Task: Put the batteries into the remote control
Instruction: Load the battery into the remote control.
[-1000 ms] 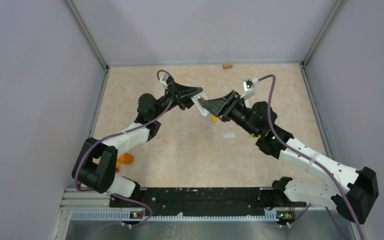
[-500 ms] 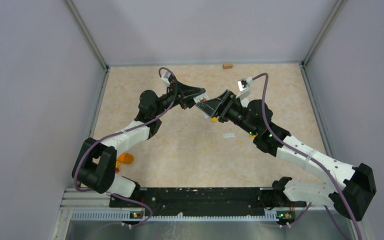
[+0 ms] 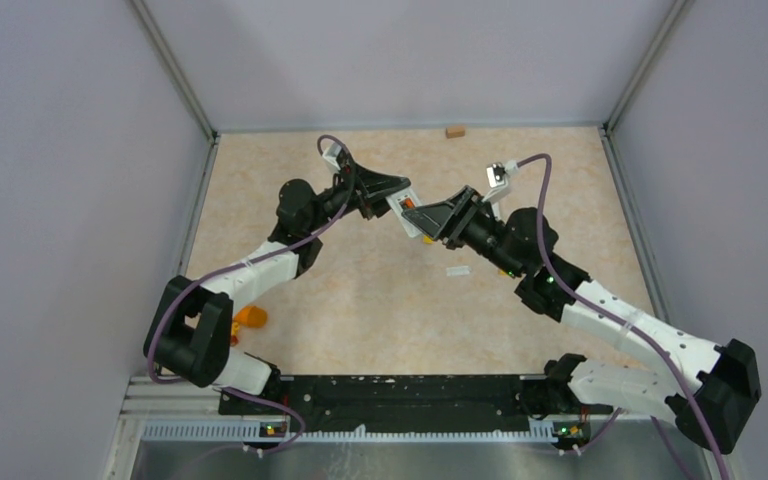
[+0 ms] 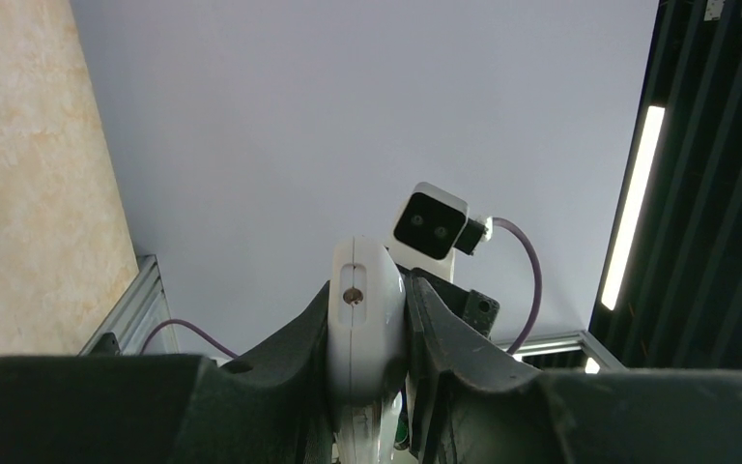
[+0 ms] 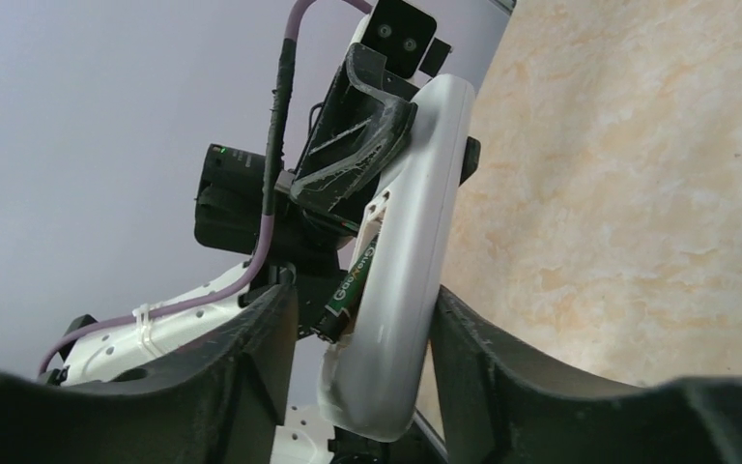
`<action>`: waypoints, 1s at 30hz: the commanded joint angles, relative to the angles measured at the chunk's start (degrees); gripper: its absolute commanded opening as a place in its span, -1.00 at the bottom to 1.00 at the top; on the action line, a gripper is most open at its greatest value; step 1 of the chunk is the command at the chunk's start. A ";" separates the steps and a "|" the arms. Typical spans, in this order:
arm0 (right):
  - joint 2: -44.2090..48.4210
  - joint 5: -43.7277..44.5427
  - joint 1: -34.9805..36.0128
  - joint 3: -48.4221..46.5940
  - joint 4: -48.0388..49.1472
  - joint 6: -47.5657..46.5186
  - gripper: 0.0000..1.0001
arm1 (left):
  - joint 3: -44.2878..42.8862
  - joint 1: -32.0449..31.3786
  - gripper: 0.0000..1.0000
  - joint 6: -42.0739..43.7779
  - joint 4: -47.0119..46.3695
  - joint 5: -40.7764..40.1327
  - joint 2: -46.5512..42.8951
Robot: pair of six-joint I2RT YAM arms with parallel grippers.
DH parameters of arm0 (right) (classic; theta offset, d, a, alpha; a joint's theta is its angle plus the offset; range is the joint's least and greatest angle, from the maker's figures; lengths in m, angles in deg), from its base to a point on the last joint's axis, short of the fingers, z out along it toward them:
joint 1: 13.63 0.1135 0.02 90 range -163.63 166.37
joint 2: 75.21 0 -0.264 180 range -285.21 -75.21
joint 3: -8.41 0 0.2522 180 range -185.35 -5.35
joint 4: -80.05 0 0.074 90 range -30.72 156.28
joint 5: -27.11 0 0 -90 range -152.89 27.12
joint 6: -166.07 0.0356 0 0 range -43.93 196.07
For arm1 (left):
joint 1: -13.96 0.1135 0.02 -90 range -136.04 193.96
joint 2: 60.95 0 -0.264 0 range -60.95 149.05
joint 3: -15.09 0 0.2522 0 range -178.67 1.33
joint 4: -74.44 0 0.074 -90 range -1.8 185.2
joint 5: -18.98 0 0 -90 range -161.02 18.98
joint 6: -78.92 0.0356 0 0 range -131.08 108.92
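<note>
Battery (image 5: 353, 280) lies lengthwise in the recess of the remote control (image 5: 411, 242), which the left pincer (image 4: 367, 324) grips aloft over the tabletop (image 3: 380, 300), while the right pincer (image 5: 362, 319) stands open astride that remote, the cell's lower end seemingly not yet seated.

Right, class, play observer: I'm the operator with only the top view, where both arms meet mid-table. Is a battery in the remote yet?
Observer: Yes. The right wrist view shows a green-lettered battery lying in the remote.
Operator: Who's holding the remote?
Observer: The left jaws are shut on one end, per the left wrist view.
Operator: And the right jaws?
Observer: They straddle the remote, open, with a gap on the battery side.
</note>
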 commanded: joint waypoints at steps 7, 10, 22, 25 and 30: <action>0.45 -2.98 -1.40 1.16 6.64 3.73 -0.14 | -1.00 0.36 -1.00 -0.62 -4.21 0.23 -1.92; -0.06 -3.03 -1.49 0.90 6.38 3.95 -0.19 | -1.14 0.32 -1.00 -0.06 -4.22 0.46 -1.91; -5.17 -4.21 -1.59 -4.33 -3.06 2.01 -0.34 | -3.47 -0.08 -1.00 7.14 0.91 2.12 -3.93; -5.75 -4.64 -1.59 -4.61 -3.45 1.53 -0.33 | -3.88 -0.12 -1.00 9.14 2.53 2.46 -4.27; -4.97 -4.88 -1.83 -4.66 -3.80 0.64 -0.01 | -4.07 0.34 -1.00 16.15 7.70 2.21 -5.55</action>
